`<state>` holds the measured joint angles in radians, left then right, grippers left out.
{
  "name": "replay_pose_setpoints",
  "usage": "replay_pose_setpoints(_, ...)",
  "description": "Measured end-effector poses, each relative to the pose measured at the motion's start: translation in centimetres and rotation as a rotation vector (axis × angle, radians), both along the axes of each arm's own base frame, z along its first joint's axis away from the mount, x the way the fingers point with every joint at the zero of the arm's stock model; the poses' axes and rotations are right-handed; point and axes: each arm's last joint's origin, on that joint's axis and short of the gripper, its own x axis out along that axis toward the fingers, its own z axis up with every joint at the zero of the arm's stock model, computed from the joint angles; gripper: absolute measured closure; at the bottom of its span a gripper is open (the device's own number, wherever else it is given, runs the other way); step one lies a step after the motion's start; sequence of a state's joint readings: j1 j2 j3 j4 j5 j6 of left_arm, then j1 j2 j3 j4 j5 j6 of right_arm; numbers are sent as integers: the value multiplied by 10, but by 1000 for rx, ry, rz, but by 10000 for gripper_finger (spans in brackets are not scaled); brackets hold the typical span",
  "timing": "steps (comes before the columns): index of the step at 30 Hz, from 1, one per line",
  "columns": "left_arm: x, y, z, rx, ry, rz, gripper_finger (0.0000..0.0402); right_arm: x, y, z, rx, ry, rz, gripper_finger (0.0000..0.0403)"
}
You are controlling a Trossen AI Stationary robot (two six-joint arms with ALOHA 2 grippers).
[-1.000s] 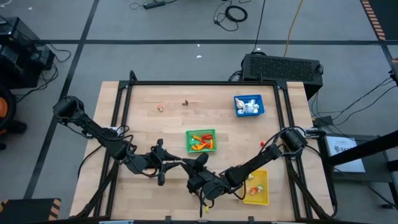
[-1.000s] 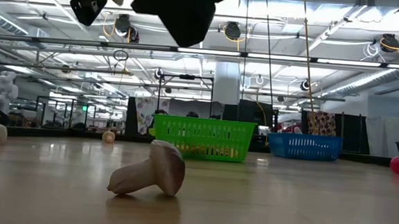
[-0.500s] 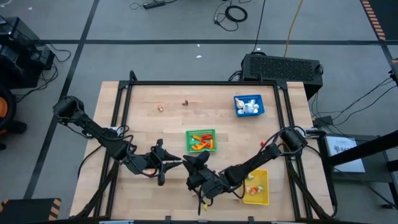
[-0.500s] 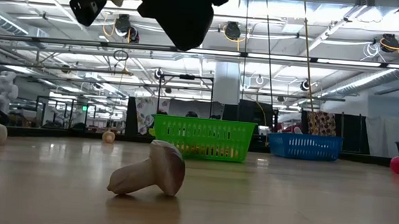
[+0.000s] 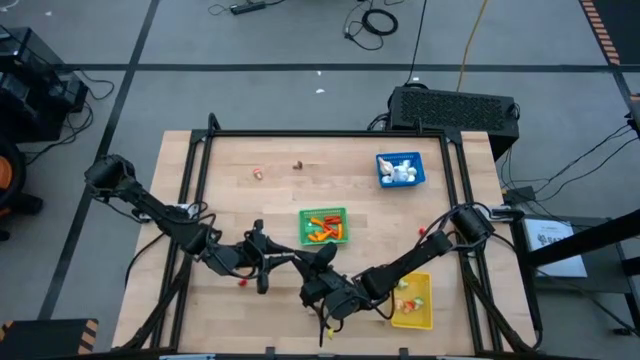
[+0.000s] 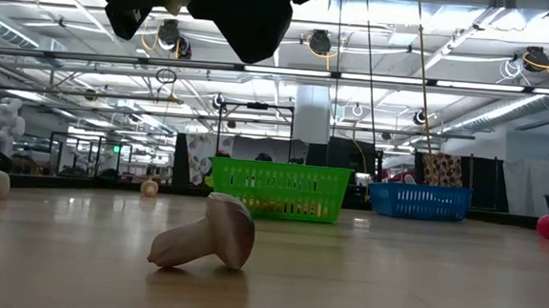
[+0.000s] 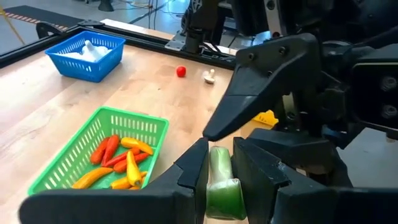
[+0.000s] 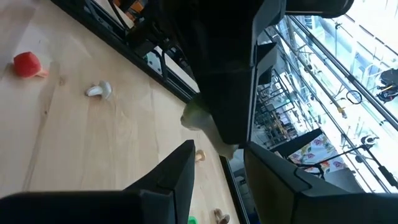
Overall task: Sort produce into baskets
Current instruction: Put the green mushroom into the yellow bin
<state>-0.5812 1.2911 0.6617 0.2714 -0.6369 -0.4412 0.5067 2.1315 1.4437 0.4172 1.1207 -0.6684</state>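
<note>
A pale green produce piece (image 7: 219,180) is held above the table's near middle by my left gripper (image 7: 219,158), which is shut on it. My right gripper (image 8: 217,152) faces it from the right, open, and its fingers reach around the piece's other end (image 8: 200,120). In the high view the two grippers meet (image 5: 300,262). The green basket (image 5: 323,227) holds orange and red pieces. White pieces fill the blue basket (image 5: 400,169). The yellow basket (image 5: 413,300) stands near the front right. My left gripper pinches the green piece (image 7: 221,186) between its two fingers, coming roughly level from the table's left. The piece is lifted clear of the table, its free end toward my right gripper. My right gripper: I cannot tell whether its fingers touch the piece.
A mushroom (image 6: 207,236) lies on the wood near the front edge. Small loose pieces lie at the far left (image 5: 259,174) (image 5: 299,165). A red piece (image 5: 422,231) and a small mushroom (image 7: 209,76) lie to the right. A dark rail (image 5: 320,133) frames the table.
</note>
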Motion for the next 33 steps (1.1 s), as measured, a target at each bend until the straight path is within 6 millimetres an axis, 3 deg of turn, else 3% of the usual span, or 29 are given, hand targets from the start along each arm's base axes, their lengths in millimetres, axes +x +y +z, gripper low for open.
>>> replay_pose_setpoints(6,0,0,0,0,1,-1,323,1,-3,0,1,-2,-10,288)
replay_pose_setpoints(17,0,0,-1,2,3,-8,319,3,-3,0,6,10,33,366)
replay_pose_setpoints(21,0,0,0,10,1,-7,290,3,-3,0,9,11,45,396)
replay_pose_setpoints(27,0,1,2,80,-11,11,218,3,-3,0,16,7,46,401)
replay_pose_setpoints(33,-16,12,25,147,-56,12,180,-5,7,-7,34,43,60,402)
